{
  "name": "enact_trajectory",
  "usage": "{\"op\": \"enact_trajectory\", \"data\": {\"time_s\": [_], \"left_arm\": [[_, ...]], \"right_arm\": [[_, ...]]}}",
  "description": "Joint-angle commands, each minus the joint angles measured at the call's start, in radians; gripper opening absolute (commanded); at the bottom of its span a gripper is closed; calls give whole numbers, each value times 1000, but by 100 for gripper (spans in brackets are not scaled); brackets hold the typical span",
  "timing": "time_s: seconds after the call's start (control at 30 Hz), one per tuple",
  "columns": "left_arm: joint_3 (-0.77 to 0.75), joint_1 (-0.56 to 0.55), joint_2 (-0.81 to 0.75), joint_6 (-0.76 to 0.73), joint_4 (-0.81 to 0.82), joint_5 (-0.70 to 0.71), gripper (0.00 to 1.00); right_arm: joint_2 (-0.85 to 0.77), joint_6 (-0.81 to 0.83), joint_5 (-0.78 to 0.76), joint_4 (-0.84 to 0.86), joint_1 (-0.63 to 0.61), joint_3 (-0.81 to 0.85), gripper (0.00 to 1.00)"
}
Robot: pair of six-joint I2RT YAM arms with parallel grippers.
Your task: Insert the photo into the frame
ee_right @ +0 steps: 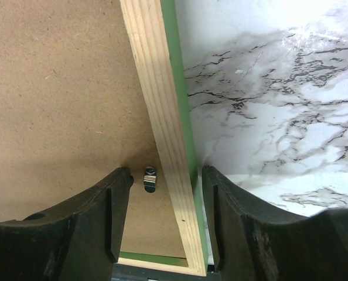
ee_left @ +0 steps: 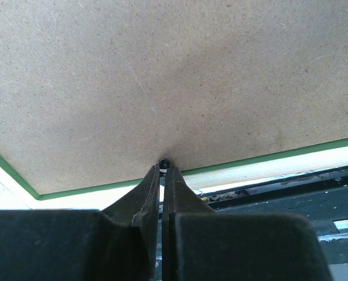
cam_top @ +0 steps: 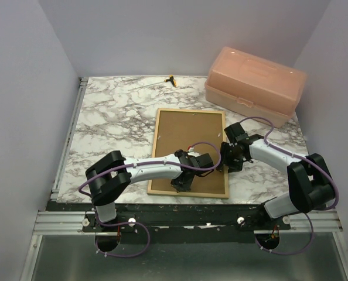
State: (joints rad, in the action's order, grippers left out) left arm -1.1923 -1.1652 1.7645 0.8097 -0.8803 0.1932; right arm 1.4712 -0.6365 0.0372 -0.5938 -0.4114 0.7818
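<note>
— So, what does the overhead view show?
— A marbled table (cam_top: 115,117) with the frame (cam_top: 155,134) lying flat near its front edge, bare wood side up. A brown hardboard panel (cam_top: 188,126) fills it. The left gripper (cam_top: 180,185) sits over the panel's near part. The right gripper (cam_top: 225,165) is at the frame's right rail. A pink plastic box (cam_top: 256,85) stands at the far right, apart from the frame, and a small yellow tool (cam_top: 171,79) lies at the far edge. The photo is not visible, and whether it lies under the panel cannot be told.
— And the left wrist camera?
— The left gripper (ee_left: 164,170) has its jaws pressed together, with only a hairline between them. Their tips meet a small dark stud (ee_left: 164,161) at the panel's edge; whether they pinch it cannot be told. Beyond run the frame's green lip and pale wood rail.
— The right wrist camera?
— The right gripper (ee_right: 166,171) stands open astride the right rail, holding nothing. One finger (ee_right: 103,216) is over the panel, the other over the table. A small metal clip (ee_right: 150,178) sits on the panel just beside the rail.
</note>
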Motion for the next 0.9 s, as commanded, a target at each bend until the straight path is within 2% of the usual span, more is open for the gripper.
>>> {"op": "enact_trajectory", "data": {"time_s": [0.0, 0.2, 0.3, 0.43, 0.53, 0.6, 0.67, 0.7, 0.87], "left_arm": [[26, 9, 16, -30, -38, 63, 5], [22, 7, 19, -37, -37, 63, 5], [27, 7, 16, -35, -36, 63, 5], [29, 8, 17, -30, -42, 74, 7], [17, 10, 26, -14, -72, 104, 19], [14, 12, 28, -6, -86, 120, 35], [16, 19, 29, 3, -97, 135, 51], [17, 24, 29, 6, -102, 144, 55], [37, 58, 42, -11, -91, 164, 56]], "right_arm": [[0, -39, -126, 42, 4, -5, 56], [3, -70, -175, 66, 10, -2, 50], [4, -78, -194, 81, 15, -6, 43], [31, -70, -222, 78, 16, -2, 29], [50, -65, -256, 69, 16, -7, 12], [53, -60, -283, 62, 16, -10, 2], [54, -51, -303, 55, 16, -12, 0], [54, -44, -310, 51, 16, -15, 0], [67, -22, -297, 57, 16, -25, 0]]}}
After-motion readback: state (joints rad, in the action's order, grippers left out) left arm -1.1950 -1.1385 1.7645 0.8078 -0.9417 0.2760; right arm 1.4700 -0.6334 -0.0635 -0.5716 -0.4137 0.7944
